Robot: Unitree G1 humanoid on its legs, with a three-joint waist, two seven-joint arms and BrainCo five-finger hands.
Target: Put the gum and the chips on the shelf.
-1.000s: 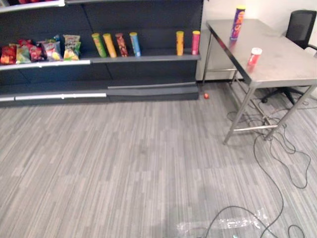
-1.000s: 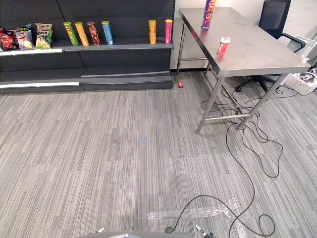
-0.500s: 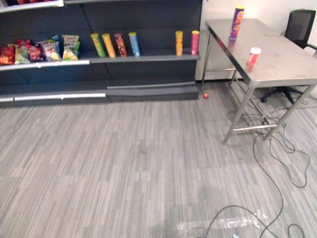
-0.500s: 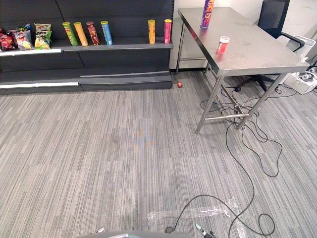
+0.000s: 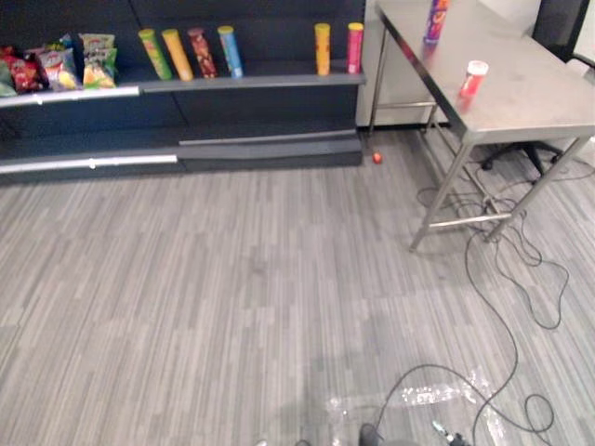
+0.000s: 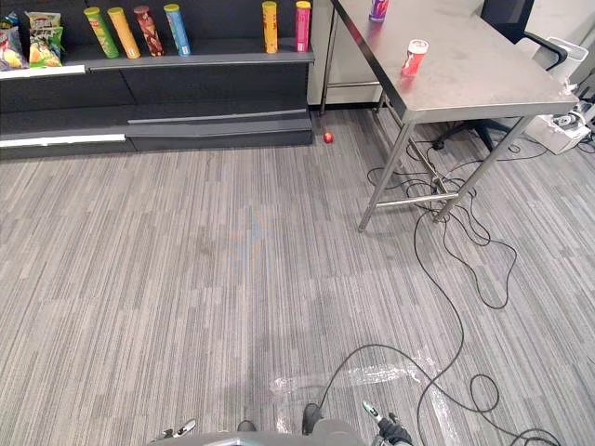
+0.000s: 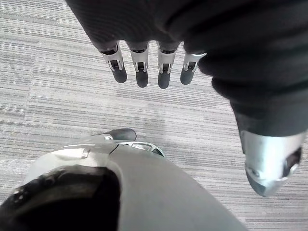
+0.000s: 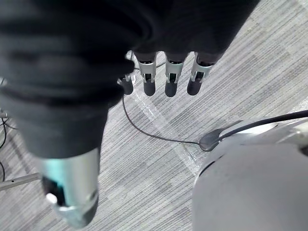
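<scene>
Camera dipped, gum (image 5: 473, 78) far from robot hand (image 7: 141, 72)

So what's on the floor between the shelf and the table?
A small red round thing on the carpet, between the shelf and the steel table, in both eye views.

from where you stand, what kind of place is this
Probably a mock shop in an office or lab: a shelf of chip tubes and snack bags, beside a steel table and office chair.

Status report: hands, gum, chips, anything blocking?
Open, empty: left hand, right hand. On the table: gum, chips can, untouched. Free gap on the shelf.
</scene>
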